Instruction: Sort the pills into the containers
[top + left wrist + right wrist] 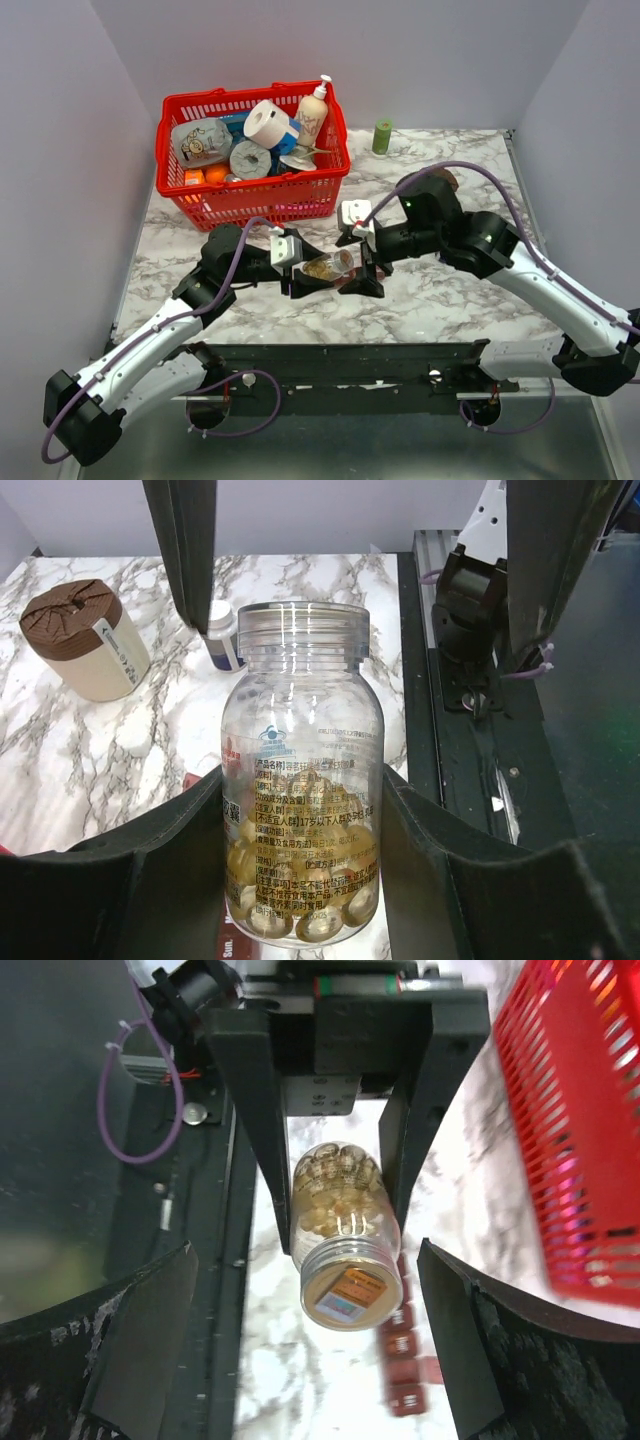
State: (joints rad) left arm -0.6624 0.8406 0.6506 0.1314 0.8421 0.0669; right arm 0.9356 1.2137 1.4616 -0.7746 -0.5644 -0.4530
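My left gripper is shut on a clear capped bottle, held on its side above the table. Yellowish-amber pills fill its lower part, also in the right wrist view. Its threaded mouth faces my right gripper, which is open with one jaw on each side of the mouth, not touching it. A tan disc with an orange label covers the mouth. The maroon container strip lies on the table under the bottle; one corner shows in the left wrist view. No loose pills are in view.
A red basket of household items stands at the back left. A green cap stands at the back. A beige jar with a brown lid and a dark white-capped bottle stand beyond the right gripper. The black rail runs along the near edge.
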